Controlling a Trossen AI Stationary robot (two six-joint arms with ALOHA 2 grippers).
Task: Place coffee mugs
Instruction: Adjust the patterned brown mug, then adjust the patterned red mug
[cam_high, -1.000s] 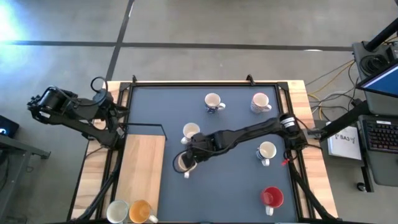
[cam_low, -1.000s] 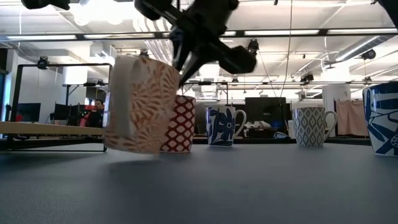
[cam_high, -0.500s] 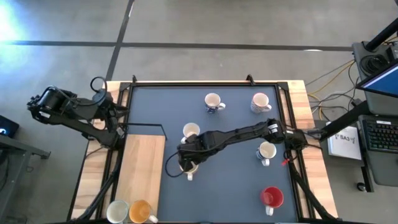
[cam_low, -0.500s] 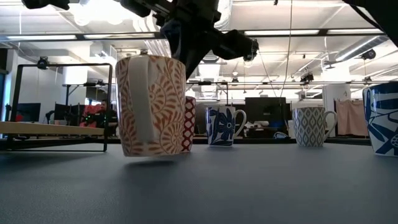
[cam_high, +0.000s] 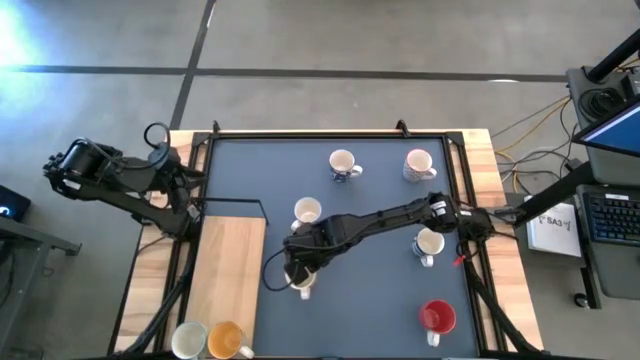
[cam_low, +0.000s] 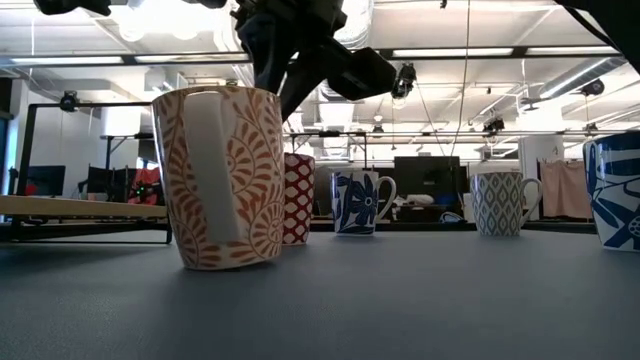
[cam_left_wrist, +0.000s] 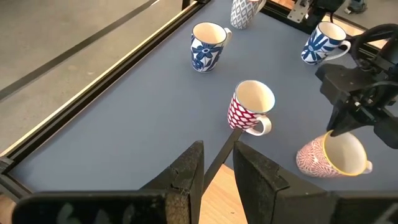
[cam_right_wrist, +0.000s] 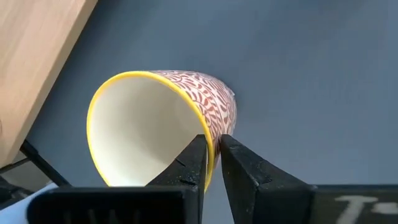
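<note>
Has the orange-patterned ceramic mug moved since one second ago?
Yes. The orange-patterned ceramic mug, in the right gripper, came nearer the low camera, away from the red-patterned mug.

Orange-patterned mug (cam_low: 222, 177) tilted in right gripper, seven mugs scattered around

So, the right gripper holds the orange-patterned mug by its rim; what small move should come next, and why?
Probably set the mug upright before opening the right gripper. The orange-patterned mug still looks tilted, so release seems too early. The left gripper waits at the table's edge.
</note>
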